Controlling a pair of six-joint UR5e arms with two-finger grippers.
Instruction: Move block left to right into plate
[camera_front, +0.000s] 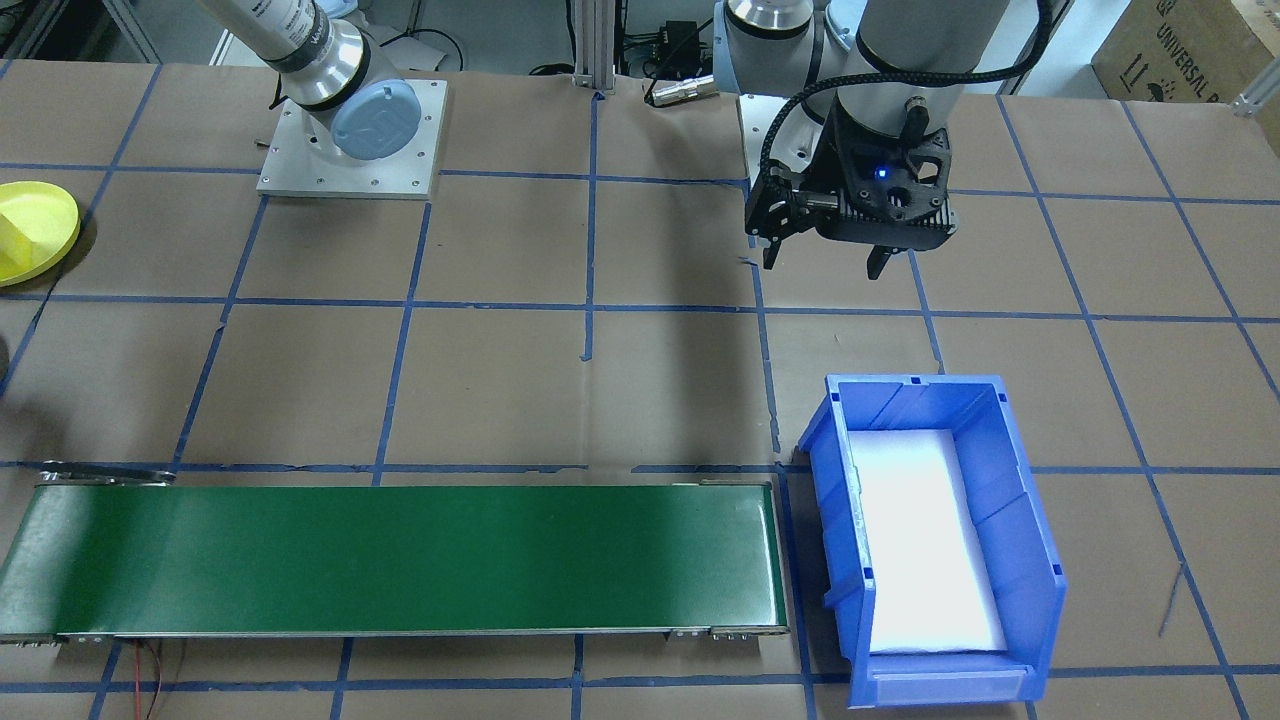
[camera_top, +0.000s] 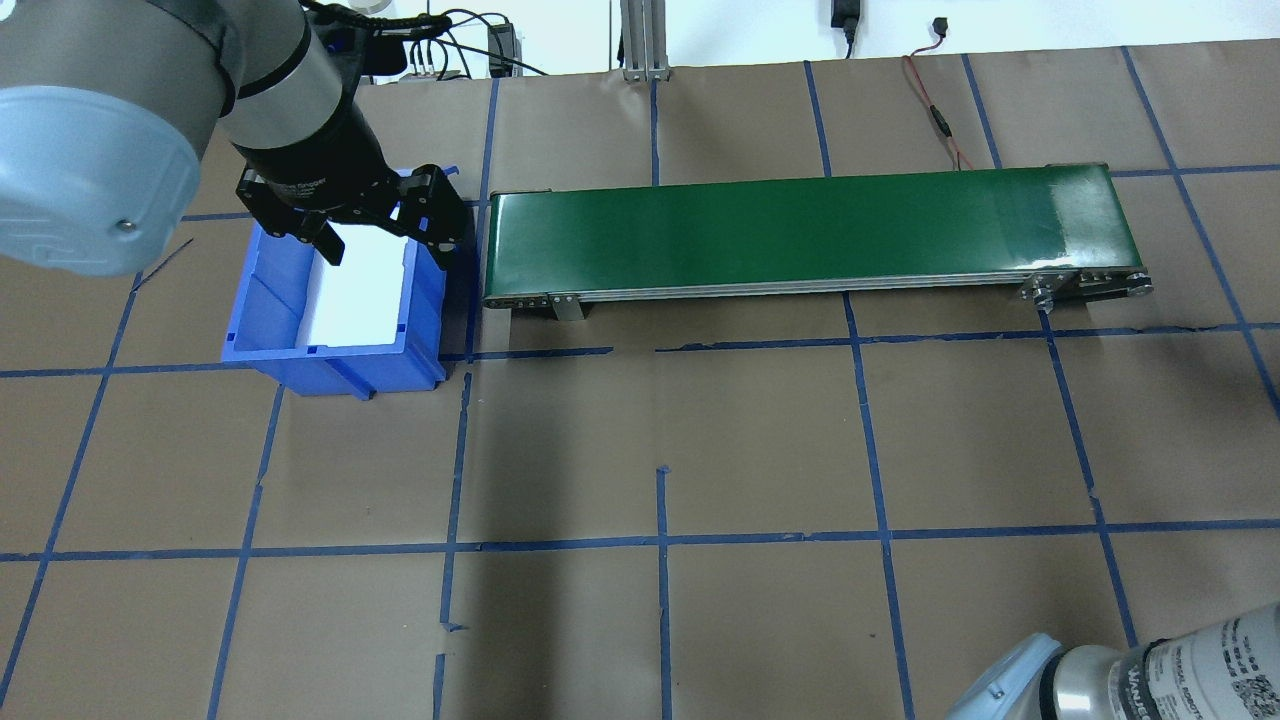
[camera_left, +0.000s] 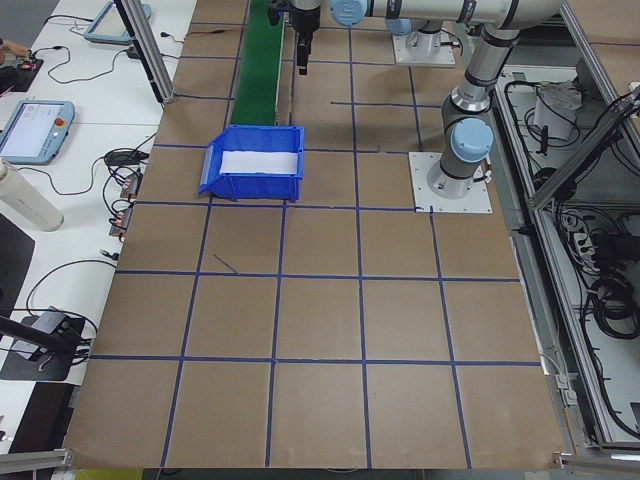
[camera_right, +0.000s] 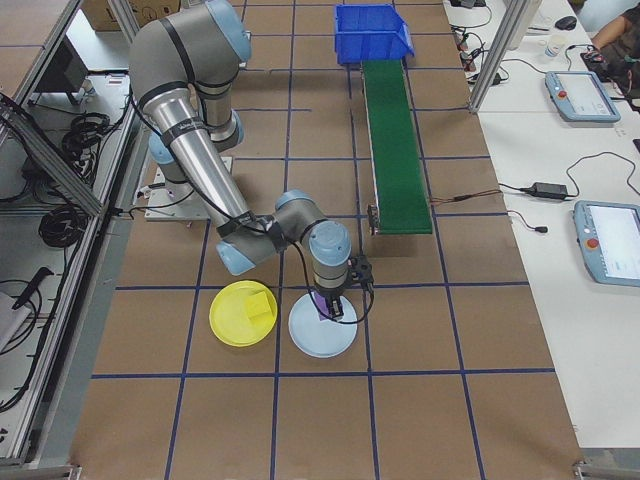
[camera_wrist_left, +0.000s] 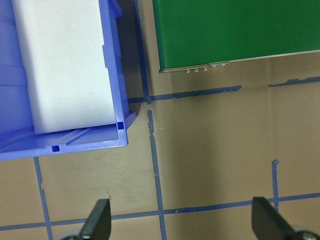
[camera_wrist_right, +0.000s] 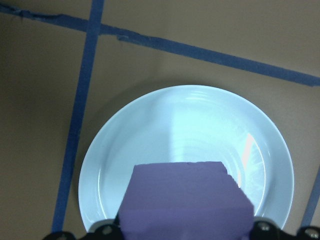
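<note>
Purple block (camera_wrist_right: 185, 200) held square in right tool (camera_right: 331, 308), over pale-blue plate (camera_wrist_right: 185, 145)

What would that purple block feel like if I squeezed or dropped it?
The purple block looks like foam, judging by its crumbly chipped edge, so probably soft and light. Its flat faces suggest it wouldn't roll. The right tool holds it above the pale blue plate.

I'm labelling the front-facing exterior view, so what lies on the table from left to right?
Yellow plate → green conveyor belt → blue bin. The left gripper hangs above the table, farther back, clear of the belt's end and the bin.
</note>
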